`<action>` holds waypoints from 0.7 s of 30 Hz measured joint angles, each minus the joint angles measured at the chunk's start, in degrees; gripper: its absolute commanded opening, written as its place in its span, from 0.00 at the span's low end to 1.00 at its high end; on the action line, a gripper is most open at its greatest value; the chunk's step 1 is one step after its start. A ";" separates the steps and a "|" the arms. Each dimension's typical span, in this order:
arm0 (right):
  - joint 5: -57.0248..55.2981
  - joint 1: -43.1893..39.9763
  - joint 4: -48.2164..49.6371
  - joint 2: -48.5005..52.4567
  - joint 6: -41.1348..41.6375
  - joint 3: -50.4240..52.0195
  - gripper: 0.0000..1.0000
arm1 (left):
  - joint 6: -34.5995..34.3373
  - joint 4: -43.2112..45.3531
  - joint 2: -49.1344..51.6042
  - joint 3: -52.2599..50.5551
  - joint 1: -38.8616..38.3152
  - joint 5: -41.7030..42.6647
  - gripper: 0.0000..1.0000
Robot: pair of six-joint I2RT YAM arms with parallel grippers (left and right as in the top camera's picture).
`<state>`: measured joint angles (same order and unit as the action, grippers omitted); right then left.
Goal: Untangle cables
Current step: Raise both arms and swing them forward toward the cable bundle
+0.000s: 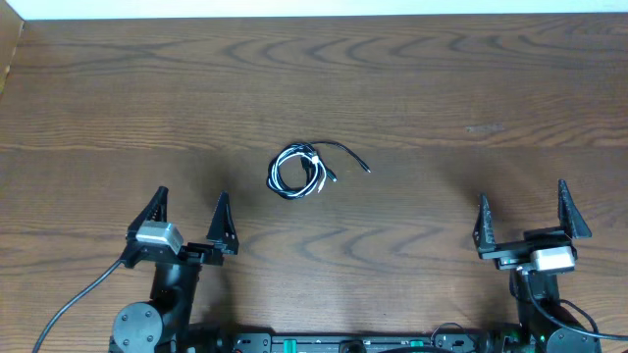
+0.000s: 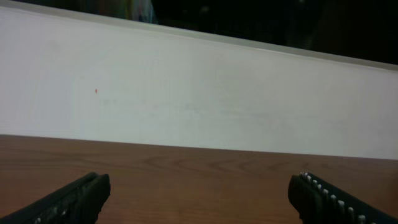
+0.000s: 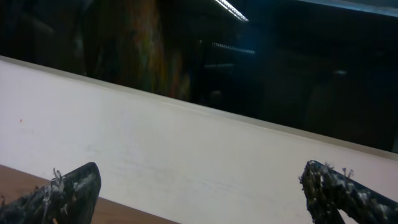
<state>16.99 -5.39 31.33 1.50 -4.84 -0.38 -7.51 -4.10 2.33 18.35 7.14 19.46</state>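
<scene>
The cables [image 1: 299, 170], one black and one white, lie looped together in a small bundle near the middle of the wooden table, with a black end trailing right to a plug [image 1: 366, 169]. My left gripper [image 1: 191, 200] stands open at the near left, well short of the bundle, with nothing between its fingers. My right gripper [image 1: 523, 195] stands open at the near right, also holding nothing. In the left wrist view the gripper [image 2: 199, 186] faces bare table and a white wall; the right wrist view shows the gripper [image 3: 199, 177] the same way. Neither wrist view shows the cables.
A white wall [image 2: 199, 93] runs along the table's far edge [image 1: 314, 20]. A thick black wire [image 1: 74, 309] trails from the left arm's wrist toward the near left corner. The arm bases [image 1: 343, 341] sit along the near edge.
</scene>
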 measured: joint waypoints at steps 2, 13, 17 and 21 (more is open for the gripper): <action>0.15 0.00 0.02 0.00 -0.35 -0.02 0.99 | -0.02 -0.83 1.60 1.66 0.00 0.48 0.97; 2.23 0.00 -0.66 8.83 -1.88 -8.50 0.99 | -0.02 -8.00 18.86 16.24 0.00 7.72 0.97; 5.84 0.00 -3.85 17.75 -1.92 -16.90 0.99 | -0.02 -12.22 26.58 22.91 0.00 12.57 0.97; 10.95 0.00 -11.89 28.28 -2.12 -27.52 0.99 | -0.04 -18.08 35.71 30.21 0.00 17.77 0.97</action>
<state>27.94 -5.39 19.44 29.78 -6.96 -27.90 -7.55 -22.17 38.04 48.56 7.14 37.23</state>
